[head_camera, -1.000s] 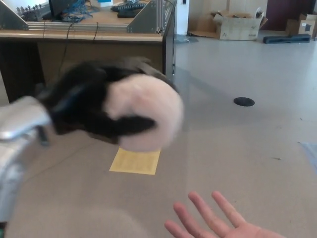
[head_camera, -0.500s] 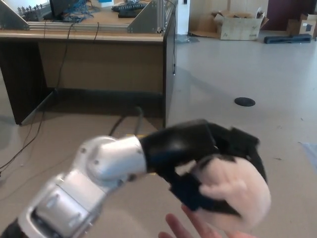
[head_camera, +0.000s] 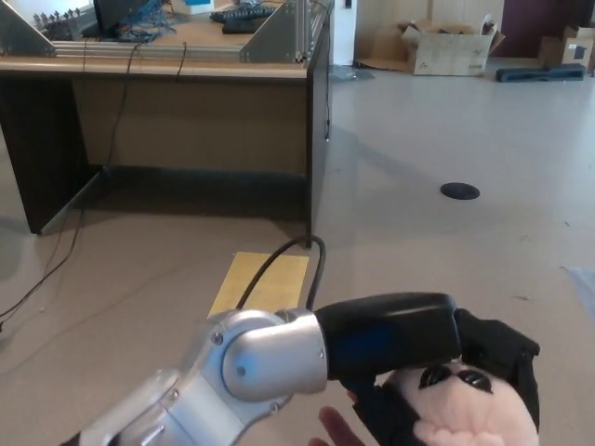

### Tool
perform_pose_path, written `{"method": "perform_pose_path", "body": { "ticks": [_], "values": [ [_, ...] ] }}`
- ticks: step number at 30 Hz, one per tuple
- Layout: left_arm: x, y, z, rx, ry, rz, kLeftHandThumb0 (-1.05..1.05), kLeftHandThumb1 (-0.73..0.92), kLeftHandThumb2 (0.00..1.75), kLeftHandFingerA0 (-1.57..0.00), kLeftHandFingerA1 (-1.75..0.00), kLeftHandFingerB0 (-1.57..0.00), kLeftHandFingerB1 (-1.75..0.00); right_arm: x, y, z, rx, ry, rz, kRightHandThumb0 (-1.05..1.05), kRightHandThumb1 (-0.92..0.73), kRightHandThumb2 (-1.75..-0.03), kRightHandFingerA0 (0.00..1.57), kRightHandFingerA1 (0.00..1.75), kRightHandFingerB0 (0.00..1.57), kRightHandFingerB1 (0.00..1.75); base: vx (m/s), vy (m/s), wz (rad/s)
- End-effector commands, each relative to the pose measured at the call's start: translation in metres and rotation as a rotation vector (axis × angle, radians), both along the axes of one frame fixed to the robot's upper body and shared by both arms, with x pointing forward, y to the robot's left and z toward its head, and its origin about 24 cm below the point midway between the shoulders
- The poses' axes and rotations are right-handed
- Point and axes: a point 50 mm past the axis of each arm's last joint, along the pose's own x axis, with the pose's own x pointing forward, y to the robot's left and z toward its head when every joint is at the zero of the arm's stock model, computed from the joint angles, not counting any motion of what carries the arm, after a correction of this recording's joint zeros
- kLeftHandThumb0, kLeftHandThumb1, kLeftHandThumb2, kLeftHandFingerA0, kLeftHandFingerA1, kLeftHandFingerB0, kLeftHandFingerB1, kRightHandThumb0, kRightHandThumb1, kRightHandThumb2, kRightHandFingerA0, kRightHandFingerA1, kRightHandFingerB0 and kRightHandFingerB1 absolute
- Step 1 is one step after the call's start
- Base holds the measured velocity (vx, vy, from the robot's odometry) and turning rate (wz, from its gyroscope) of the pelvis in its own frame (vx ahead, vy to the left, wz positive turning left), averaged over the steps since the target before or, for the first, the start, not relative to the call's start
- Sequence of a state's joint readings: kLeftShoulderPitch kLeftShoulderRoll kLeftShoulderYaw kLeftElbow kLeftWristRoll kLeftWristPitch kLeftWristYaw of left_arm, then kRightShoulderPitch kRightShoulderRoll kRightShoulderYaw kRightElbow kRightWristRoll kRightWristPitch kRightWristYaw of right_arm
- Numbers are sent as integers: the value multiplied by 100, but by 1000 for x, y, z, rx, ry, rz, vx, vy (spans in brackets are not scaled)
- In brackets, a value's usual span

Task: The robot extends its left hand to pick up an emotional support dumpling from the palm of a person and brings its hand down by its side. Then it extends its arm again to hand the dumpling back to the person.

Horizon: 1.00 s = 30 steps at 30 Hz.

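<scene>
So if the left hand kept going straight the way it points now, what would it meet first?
Probably the person's hand, whose fingertips show just under the left hand and the dumpling it holds. The arm reaches right and down toward the frame's bottom edge; depth is unclear, and the rest of the palm is hidden.

Left arm extended forward-right, left hand (head_camera: 465, 372) low, black fingers (head_camera: 395, 418) curled closed.

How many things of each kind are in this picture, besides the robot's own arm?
Plush dumpling: 1
Desk: 1
Cardboard boxes: 2
Yellow sheet on the floor: 1
Round black floor disc: 1
Person's fingertips: 1 hand partly showing
Total: 7
</scene>
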<state>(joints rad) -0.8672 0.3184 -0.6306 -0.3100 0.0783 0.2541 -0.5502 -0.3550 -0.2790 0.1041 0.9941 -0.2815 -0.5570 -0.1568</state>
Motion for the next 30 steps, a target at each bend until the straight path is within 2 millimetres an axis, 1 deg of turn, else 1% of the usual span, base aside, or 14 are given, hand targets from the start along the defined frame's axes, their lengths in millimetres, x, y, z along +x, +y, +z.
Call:
{"method": "perform_pose_path", "body": {
  "ticks": [1, 2, 3, 6, 7, 12, 14, 16, 17, 24, 25, 26, 27, 30],
  "values": [
    [-2, 7, 4, 76, -247, 20, -62, 59, 58, -15, -32, -20, -32, 14, -3, 6, 84, 13, -83, -44, -64, -60, 76, 57, 64, 46, 0, 0, 0],
    [-3, 8, 5, 81, -253, 23, -62, 59, 58, -15, -32, -20, -32, 14, -3, 7, 105, 13, -76, -44, -64, -60, 76, 57, 64, 46, 0, 0, 0],
    [-2, 10, 8, 86, -250, 31, -78, 45, 74, 0, -15, -3, -22, 14, -3, 7, 130, 13, -75, -36, -53, -93, 81, 82, 60, 65, 0, 0, 0],
    [-2, 14, 12, 94, -247, 44, -76, 44, 86, 0, -15, 0, -18, 14, -2, 7, 132, 23, -88, -36, -54, -92, 82, 82, 60, 65, 0, 0, 0],
    [-2, 15, 12, 96, -254, 45, -80, 46, 88, 0, -12, 0, -13, 13, -3, 6, 132, 26, -86, -34, -66, -61, 86, 75, 71, 52, 0, 0, 0],
    [0, 22, 24, 96, -256, 63, -92, 48, 95, 0, 0, 0, -2, 9, -7, 1, 98, 78, -95, -39, -68, -60, 75, 50, 48, 38, 0, 0, 0],
    [0, 24, 28, 89, -258, 71, -91, 46, 96, 0, 0, 0, -3, 8, -7, -1, 99, 87, -99, -45, -56, -80, 73, 62, 44, 49, 0, 0, 0],
    [-1, 28, 33, 67, -265, 86, -92, 47, 97, 0, 0, 0, -2, 4, -7, -6, 106, 98, -105, -45, -57, -81, 63, 58, 45, 49, 0, 0, 0],
    [-2, 30, 35, 63, -270, 89, -93, 48, 97, 0, 0, 0, -1, 0, -7, -9, 105, 102, -100, -39, -67, -60, 64, 46, 49, 37, 0, 0, 0],
    [-5, 38, 45, 49, -272, 110, -91, 46, 95, 0, 0, 0, -2, -5, -3, -12, 114, 98, -77, -43, -68, -60, 58, 44, 48, 37, 0, 0, 0],
    [-4, 42, 54, 7, -257, 107, -87, 46, 92, 0, -1, 0, 0, -4, -4, -12, 118, 120, -79, -51, -60, -87, 54, 54, 42, 49, 0, 0, 0],
    [-4, 48, 66, -46, -239, 100, -87, 46, 92, 0, -1, 0, 0, -3, -6, -13, 124, 148, -82, -51, -60, -87, 54, 54, 42, 49, 0, 0, 0],
    [-4, 52, 76, -68, -254, 99, -87, 46, 92, 0, -4, 0, 0, 0, -5, -10, 127, 140, -86, -42, -72, -62, 64, 42, 47, 36, 0, 0, 0],
    [-6, 63, 93, -110, -270, 97, -84, 45, 89, 0, -5, 0, 0, 1, -3, -8, 152, 120, -120, -42, -68, -60, 70, 42, 50, 36, 0, 0, 0]
  ]
}}
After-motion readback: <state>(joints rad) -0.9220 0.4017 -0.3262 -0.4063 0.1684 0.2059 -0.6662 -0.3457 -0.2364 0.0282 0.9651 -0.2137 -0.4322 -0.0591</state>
